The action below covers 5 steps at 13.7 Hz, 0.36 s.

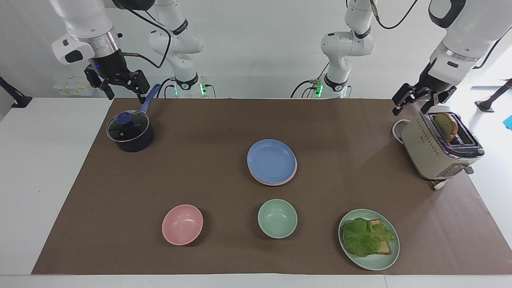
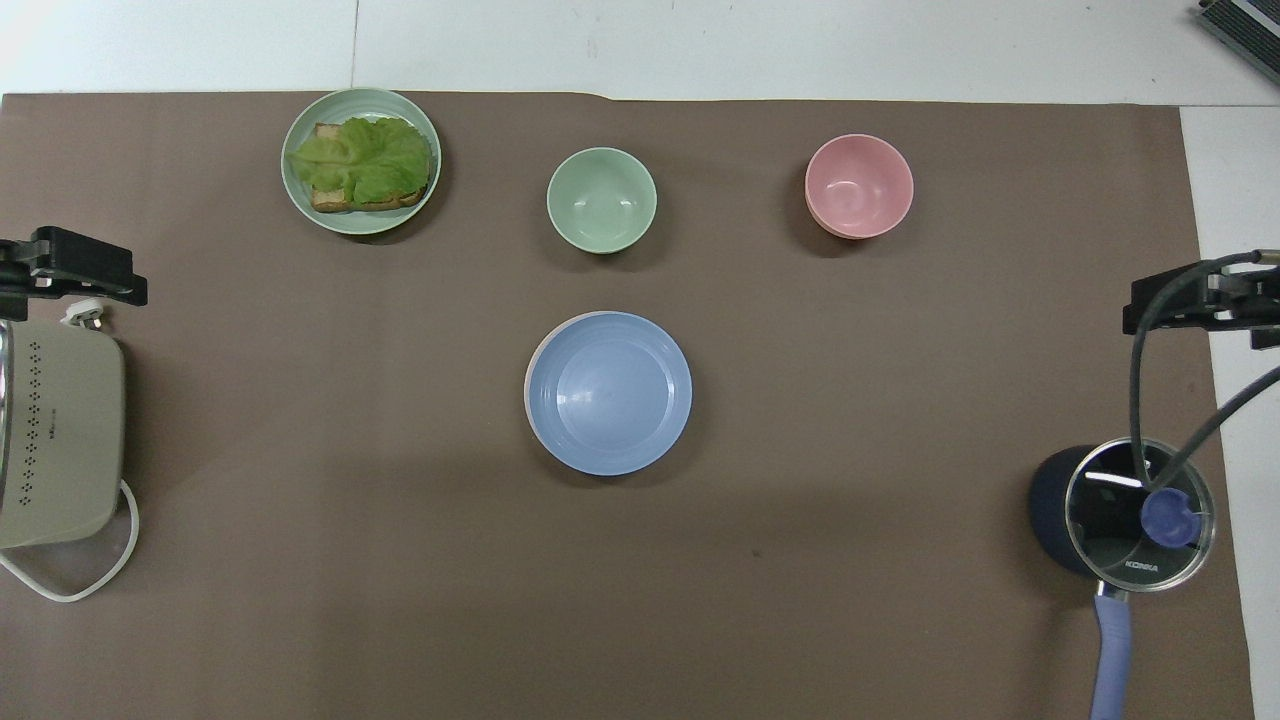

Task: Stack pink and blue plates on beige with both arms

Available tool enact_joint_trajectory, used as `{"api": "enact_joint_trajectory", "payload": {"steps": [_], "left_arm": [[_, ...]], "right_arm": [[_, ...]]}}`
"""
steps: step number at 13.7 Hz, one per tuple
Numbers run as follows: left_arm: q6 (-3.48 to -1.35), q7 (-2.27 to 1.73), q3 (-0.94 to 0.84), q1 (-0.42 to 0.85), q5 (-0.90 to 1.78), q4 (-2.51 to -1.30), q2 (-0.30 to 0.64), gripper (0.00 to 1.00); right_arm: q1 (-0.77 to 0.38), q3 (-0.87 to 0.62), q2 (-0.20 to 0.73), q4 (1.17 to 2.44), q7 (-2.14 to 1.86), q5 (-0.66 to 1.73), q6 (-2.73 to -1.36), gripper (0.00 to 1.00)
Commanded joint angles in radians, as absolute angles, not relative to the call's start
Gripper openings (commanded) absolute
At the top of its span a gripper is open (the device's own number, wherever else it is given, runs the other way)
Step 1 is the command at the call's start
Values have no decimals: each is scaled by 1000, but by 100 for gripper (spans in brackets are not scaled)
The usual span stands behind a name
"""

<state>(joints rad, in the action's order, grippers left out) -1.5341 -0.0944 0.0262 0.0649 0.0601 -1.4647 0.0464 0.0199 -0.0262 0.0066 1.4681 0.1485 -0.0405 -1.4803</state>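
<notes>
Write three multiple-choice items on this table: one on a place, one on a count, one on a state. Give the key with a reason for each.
1. Where is the blue plate?
A. on top of the plate stack at mid-table
B. beside the toaster
C. in the pot

2. How many bowls stand on the mat?
A. one
B. two
C. four

3. How are the grippers?
A. both open and holding nothing
B. the left shut on a plate
C. the right shut on the pot lid

Key:
1 A, a pink rim shows under it.
2 B, a pink bowl and a green bowl.
3 A, the left gripper hangs over the toaster end of the table and the right gripper is up near the pot, both with fingers apart.
</notes>
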Motion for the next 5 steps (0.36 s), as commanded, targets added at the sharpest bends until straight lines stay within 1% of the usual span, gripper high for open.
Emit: {"api": "enact_joint_trajectory", "payload": {"steps": [1,5], "left_arm": [[-1522,-94,25,63,41,-1471,37,100],[-1522,-94,25,63,41,-1471,37,100]], "right_arm": [[29,-32,14,1451,124,-38,-1457,100],[29,-32,12,1456,124,-38,-1459,100]]}}
